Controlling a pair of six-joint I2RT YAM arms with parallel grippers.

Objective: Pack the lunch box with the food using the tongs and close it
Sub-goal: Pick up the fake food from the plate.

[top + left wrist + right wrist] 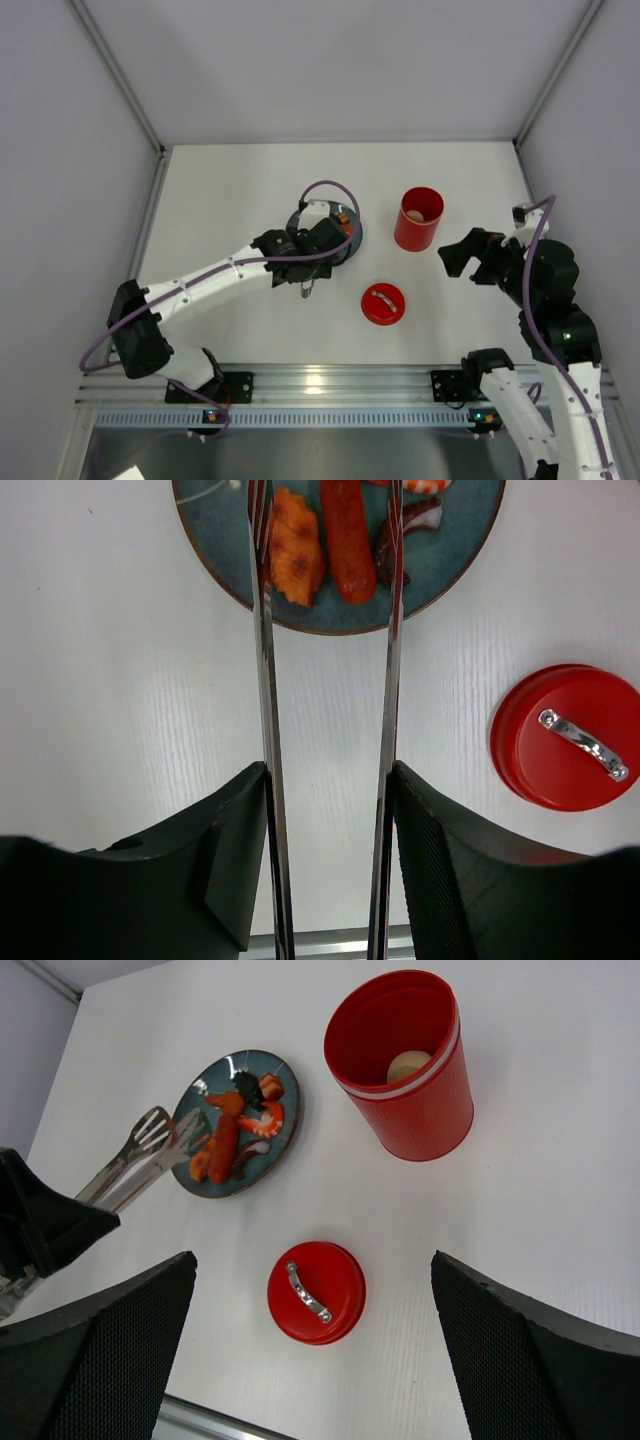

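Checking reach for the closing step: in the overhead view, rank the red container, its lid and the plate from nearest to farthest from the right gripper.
1. Red container, just left of the right gripper.
2. Lid, further left, toward the front edge.
3. Plate, farthest left, partly under the left arm.

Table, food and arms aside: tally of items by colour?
Red: 2, lunch box and lid
Blue-grey: 1, plate
Silver: 1, tongs
Total: 4
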